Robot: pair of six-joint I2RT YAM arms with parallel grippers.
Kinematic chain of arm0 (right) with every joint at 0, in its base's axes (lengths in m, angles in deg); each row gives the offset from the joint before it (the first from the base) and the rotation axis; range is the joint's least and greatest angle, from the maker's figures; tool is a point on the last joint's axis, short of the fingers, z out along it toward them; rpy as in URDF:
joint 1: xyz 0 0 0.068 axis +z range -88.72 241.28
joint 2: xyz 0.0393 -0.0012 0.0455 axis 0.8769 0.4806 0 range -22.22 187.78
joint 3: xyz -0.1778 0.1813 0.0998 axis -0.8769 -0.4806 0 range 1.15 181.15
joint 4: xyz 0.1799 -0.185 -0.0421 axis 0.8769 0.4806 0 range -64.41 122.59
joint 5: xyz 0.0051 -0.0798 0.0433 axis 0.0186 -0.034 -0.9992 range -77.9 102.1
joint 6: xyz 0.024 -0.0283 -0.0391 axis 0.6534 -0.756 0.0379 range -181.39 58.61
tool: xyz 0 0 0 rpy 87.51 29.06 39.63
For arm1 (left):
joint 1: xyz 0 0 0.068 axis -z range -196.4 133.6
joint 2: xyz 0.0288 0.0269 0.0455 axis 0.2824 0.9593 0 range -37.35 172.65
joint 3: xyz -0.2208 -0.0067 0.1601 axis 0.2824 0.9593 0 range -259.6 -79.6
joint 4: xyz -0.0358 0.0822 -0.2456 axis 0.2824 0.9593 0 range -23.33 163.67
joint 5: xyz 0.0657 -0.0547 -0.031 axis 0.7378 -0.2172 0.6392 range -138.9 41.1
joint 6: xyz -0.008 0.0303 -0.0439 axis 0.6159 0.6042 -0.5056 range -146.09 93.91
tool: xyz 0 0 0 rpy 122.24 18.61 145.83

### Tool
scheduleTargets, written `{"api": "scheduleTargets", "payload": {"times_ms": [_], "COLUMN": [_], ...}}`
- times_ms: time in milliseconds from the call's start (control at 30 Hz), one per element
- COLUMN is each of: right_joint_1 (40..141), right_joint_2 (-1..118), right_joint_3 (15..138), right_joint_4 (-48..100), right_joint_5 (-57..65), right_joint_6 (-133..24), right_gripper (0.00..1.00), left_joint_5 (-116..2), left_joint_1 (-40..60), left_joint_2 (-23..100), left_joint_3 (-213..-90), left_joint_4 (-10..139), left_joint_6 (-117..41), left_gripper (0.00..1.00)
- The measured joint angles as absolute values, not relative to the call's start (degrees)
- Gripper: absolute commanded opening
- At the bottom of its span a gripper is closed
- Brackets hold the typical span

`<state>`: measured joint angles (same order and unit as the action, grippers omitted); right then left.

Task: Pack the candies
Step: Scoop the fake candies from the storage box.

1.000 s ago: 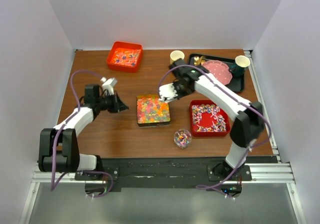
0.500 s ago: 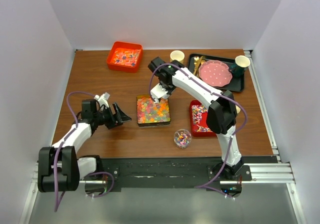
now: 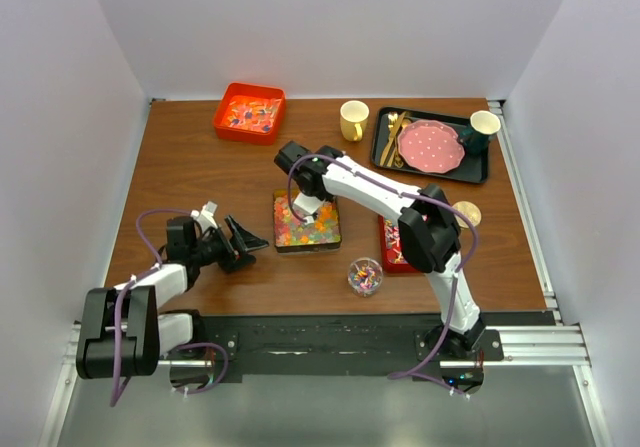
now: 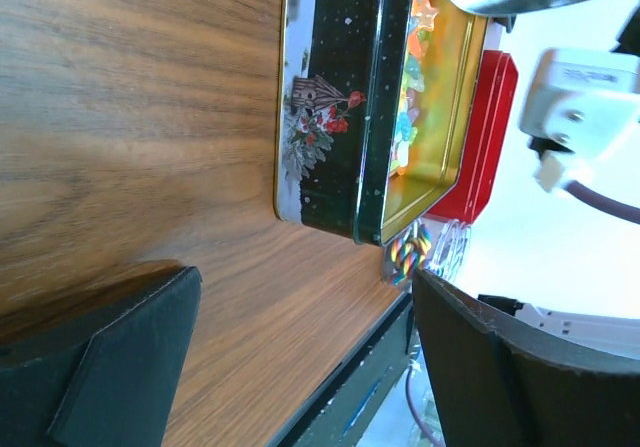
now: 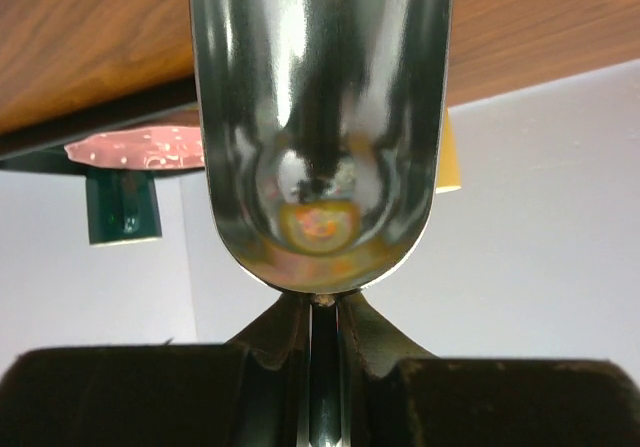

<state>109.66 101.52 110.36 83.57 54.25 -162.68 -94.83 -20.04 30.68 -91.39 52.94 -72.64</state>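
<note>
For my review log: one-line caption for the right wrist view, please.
Right gripper shut on the handle of a metal scoop; pink dotted plate and dark green cup behind.

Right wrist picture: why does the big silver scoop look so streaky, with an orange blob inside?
Right wrist view: the shiny silver metal scoop is a curved mirror, stretching light and dark reflections into streaks; the blob is a warped reflection, source unclear. Left wrist view: the black decorated tin looks sharp.
</note>
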Motion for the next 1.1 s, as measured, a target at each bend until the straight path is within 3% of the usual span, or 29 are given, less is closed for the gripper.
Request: {"api": "scheduleTargets", "payload": {"times_ms": [167, 233, 267, 533, 833, 1100], "right_joint_1": [110.3, 110.7, 110.9, 113.2, 115.6, 115.3], "right_joint_2": [103.0, 103.3, 103.4, 104.1, 103.8, 103.1], "right_joint_3": [109.2, 108.2, 107.7, 106.8, 106.3, 105.6], "right_joint_4": [80.8, 79.8, 79.3, 79.9, 82.0, 82.2], "right_joint_5": [57.9, 59.0, 59.4, 61.1, 59.0, 56.4], "right_joint_6": [-162.7, -162.4, -162.2, -156.3, -148.9, -145.9], "right_gripper": [0.00, 0.00, 0.00, 0.00, 0.00, 0.00], "left_joint_5": [-94.9, -94.9, -94.9, -96.2, -100.1, -100.1], "left_joint_1": [-20.0, -20.0, -20.0, -15.6, -15.1, -14.4], "left_joint_2": [30.7, 30.7, 30.7, 41.1, 57.8, 63.6], "left_joint_3": [-90.6, -90.2, -90.0, -89.6, -92.3, -94.7], "left_joint_4": [51.2, 50.6, 50.4, 40.9, 25.2, 20.7], "left_joint_6": [-74.7, -75.2, -75.4, -79.9, -89.8, -93.1], "left_gripper": [0.87, 0.79, 0.70, 0.58, 0.36, 0.13]}}
